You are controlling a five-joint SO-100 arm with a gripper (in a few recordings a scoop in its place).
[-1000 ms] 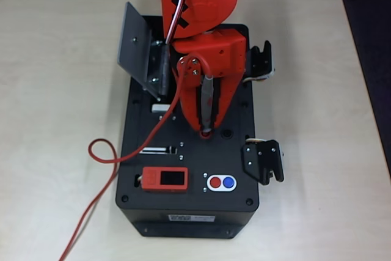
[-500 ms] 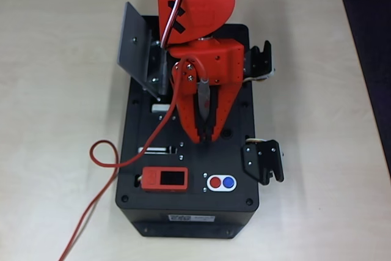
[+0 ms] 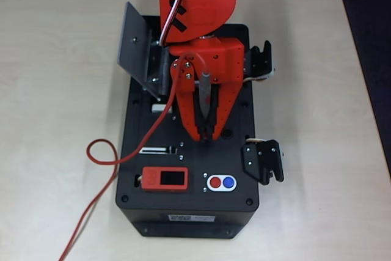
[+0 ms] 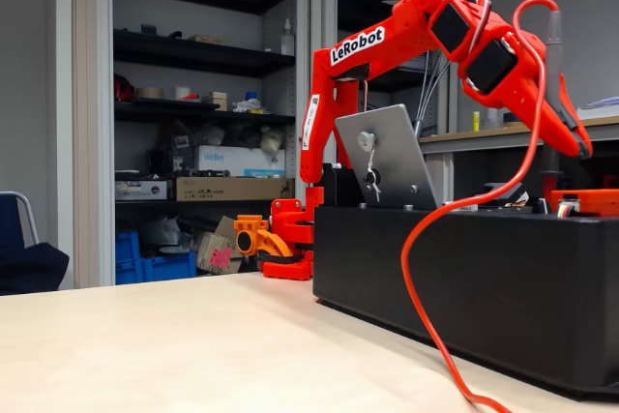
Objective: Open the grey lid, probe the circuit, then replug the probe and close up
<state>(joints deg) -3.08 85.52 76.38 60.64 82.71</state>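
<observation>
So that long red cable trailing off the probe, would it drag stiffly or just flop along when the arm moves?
Probably floppy: the red cable curls into a loose loop on the table and sags in a curve in the fixed view. It looks thin, so likely light, adding little pull on the probe in the gripper. The loop might still snag the box edge.

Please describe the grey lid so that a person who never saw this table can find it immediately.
Find the black box on the table. At its far left corner in the overhead view, a flat matte-grey plate stands open on its hinge: the grey lid. Unlike the orange display module, it is plain metal with a small knob.
</observation>
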